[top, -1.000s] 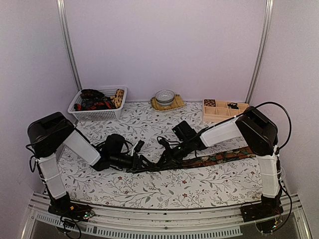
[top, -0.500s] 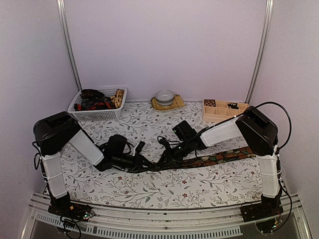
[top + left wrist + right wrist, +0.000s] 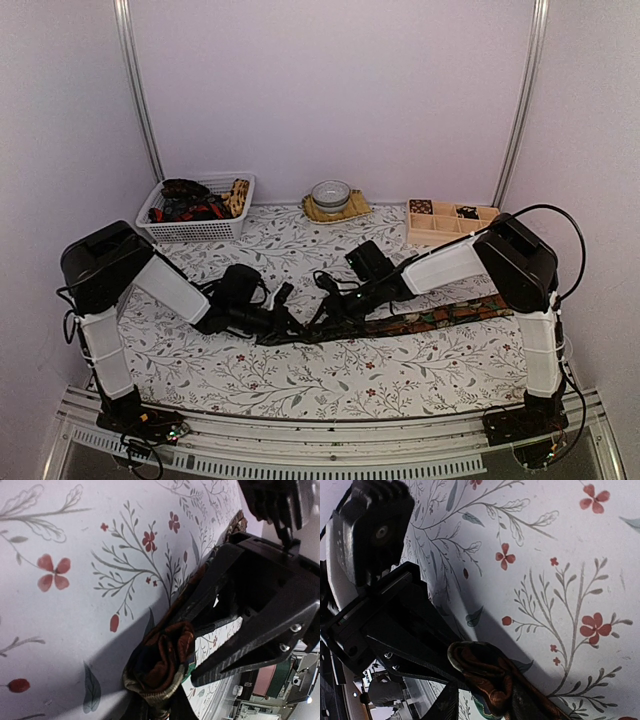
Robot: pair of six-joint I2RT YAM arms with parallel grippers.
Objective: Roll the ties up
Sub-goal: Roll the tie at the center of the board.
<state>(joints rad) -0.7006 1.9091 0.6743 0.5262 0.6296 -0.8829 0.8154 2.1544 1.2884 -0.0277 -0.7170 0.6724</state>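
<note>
Left claw [image 3: 287, 327]: narrow, pinching the rolled end [image 3: 161, 656] of the tie [image 3: 440, 317].
Right claw [image 3: 186, 649]: jaws parted, tips just right of the rolled end.
Tie: flat on the table [image 3: 300, 390], running right from the centre.

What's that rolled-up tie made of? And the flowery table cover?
The tie looks like silky woven fabric: soft folds with a slight sheen. The table cover seems printed cloth or vinyl: flat, matte, flowers printed on; I cannot tell which.
</note>
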